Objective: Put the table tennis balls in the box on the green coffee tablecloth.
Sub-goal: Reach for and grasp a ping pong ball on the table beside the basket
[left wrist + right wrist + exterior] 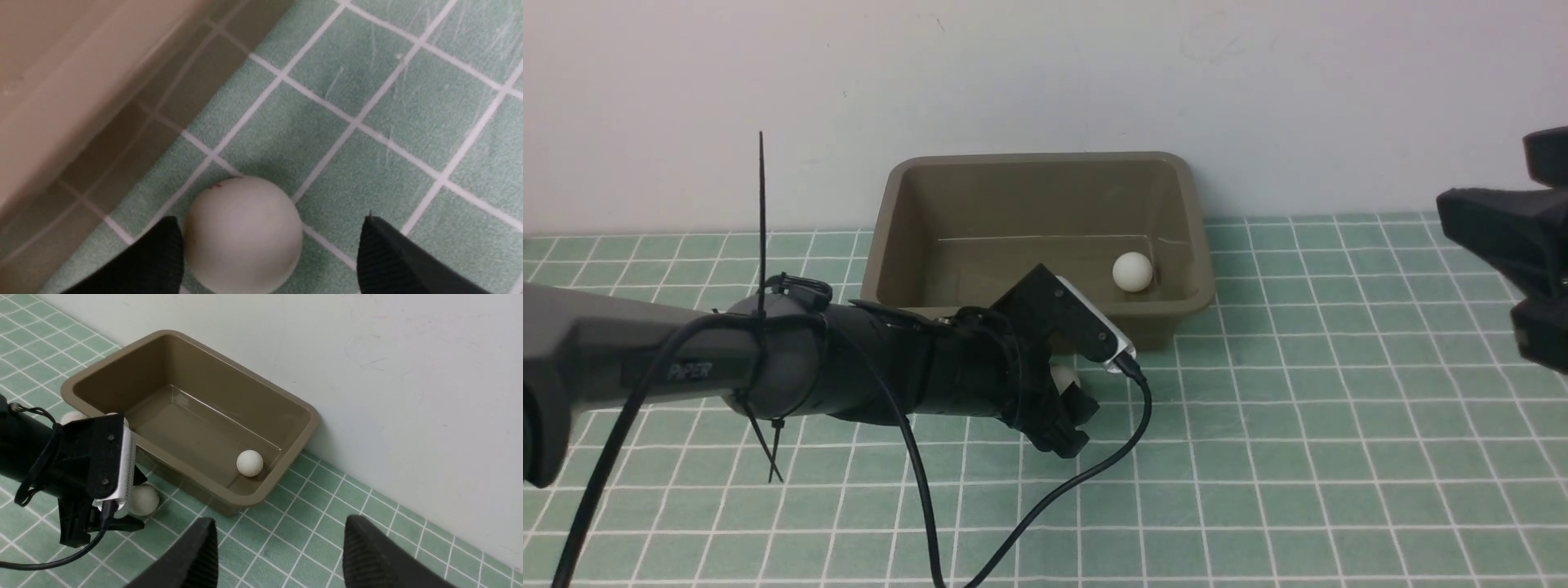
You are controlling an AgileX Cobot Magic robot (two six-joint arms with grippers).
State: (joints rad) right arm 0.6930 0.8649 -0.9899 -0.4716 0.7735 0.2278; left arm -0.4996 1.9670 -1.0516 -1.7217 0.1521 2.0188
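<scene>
Holds the left jaws released and spread wide, low over the cloth [388, 102], with a ball [243, 234] lying between them, right beside one finger and clear of the other; cannot tell whether touching. Grasps nothing with them. Finds that ball on the cloth, outside the box [1037, 157] and just beside its near wall. Stretches the left arm [849, 367] in from the left, across the front of the box. Carries the right jaws parted as well, empty, raised at the right edge and well apart from the box. Has a second ball [1132, 271] inside the box, on its floor at the right end, near the front wall. Shows, from the right wrist, a third ball [72, 416] on the cloth just outside the near wall, toward the box's left end, half hidden behind the left arm. Stands the box on the cloth, close to the pale wall [1045, 73] behind.
</scene>
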